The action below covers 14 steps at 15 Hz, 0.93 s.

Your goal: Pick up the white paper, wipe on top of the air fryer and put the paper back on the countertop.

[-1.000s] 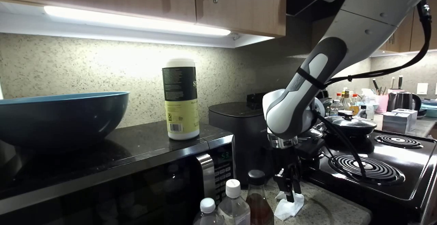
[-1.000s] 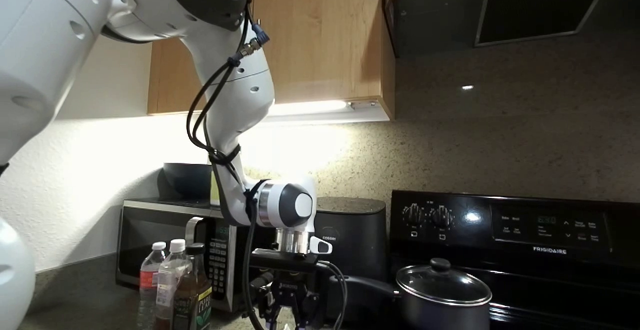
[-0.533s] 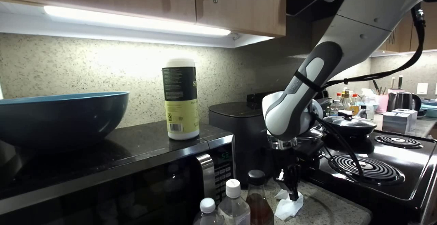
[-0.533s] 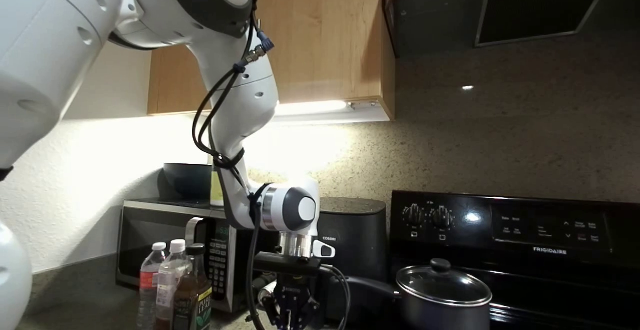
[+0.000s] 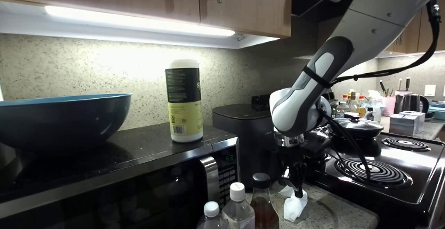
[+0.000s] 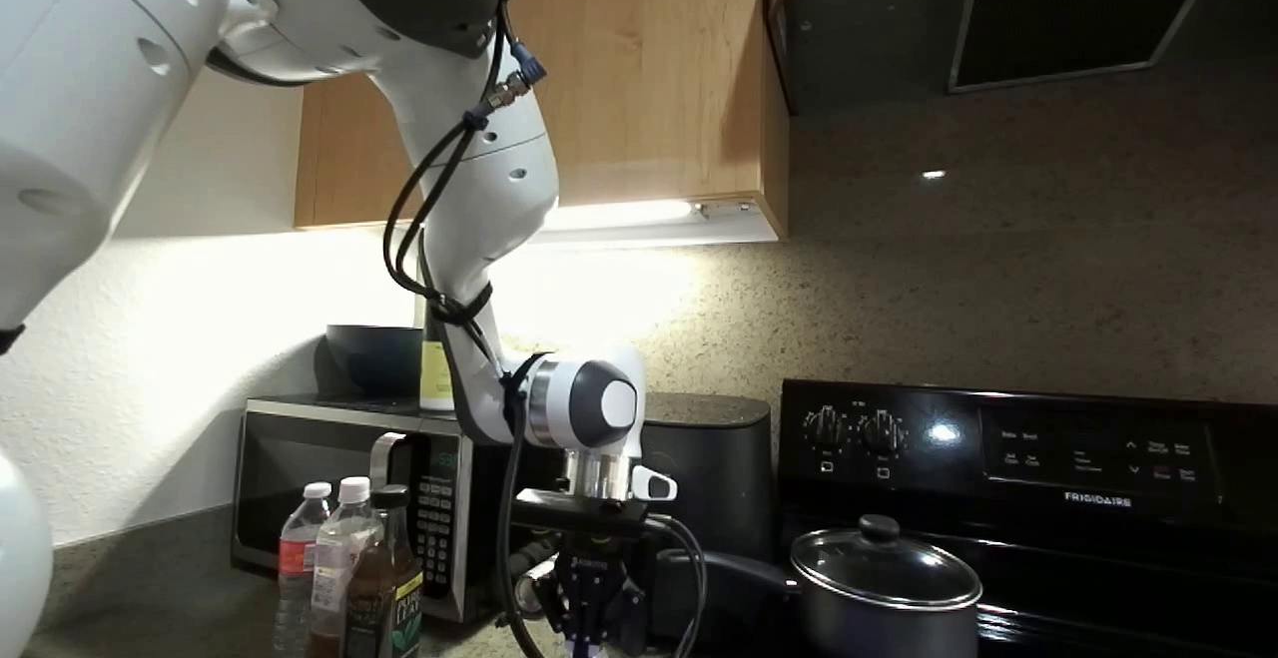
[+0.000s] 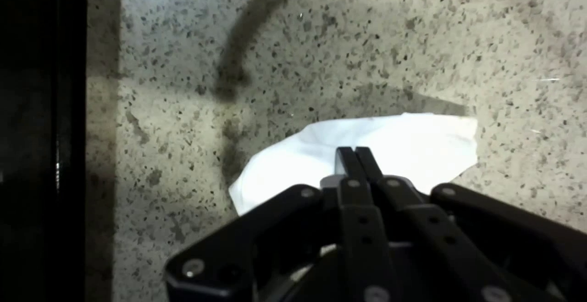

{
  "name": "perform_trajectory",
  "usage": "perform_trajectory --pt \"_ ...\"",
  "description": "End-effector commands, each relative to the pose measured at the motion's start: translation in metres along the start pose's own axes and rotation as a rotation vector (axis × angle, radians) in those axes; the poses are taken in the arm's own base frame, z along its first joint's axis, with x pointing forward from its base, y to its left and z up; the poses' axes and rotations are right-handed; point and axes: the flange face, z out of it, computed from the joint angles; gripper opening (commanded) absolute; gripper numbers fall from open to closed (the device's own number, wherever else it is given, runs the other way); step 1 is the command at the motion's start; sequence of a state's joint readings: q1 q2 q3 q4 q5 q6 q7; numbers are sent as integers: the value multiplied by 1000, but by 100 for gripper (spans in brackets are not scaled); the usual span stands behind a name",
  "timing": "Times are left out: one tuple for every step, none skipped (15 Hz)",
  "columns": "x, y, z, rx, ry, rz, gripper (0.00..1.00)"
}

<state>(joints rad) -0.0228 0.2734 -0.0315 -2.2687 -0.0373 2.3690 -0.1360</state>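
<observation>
Jaws pinched together on the paper (image 7: 296, 162), wrist-view centre. Its long axis crosses them, rising toward frame right

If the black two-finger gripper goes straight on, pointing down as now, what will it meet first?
Probably the speckled greyish stone-look countertop, beneath the crumpled white paper towel that the gripper pinches; depth is unclear.

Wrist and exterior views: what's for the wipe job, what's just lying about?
Job: white paper, gripped by the tool; air fryer; countertop.
Just there, among others: blue bowl; yellow-and-black canister; microwave; three bottles; lidded pot; stove.
</observation>
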Motion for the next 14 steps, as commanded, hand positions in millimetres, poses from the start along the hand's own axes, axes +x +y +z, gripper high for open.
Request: perform_trajectory --pt "-36 -16 -58 1 137 1 1" --pt "-43 -20 -75 -3 184 3 1" --pt "-51 -24 -93 -9 234 3 1" --pt "-58 -27 -110 -12 278 8 1" --pt "-67 -31 -127 -13 312 11 1" --pt "-75 -34 -142 -14 344 18 1" --pt "-84 -36 -158 -21 383 28 1" --pt "-91 -38 -173 -25 420 37 1" --pt "-97 -40 -189 -23 466 51 1" --pt "-102 -41 -202 -25 504 65 1" --pt "-106 -40 -211 -25 512 73 1" --pt "-90 -36 -202 -37 462 44 2" --pt "-96 -37 -212 -37 485 52 2" --pt "-99 -37 -217 -38 498 55 2"
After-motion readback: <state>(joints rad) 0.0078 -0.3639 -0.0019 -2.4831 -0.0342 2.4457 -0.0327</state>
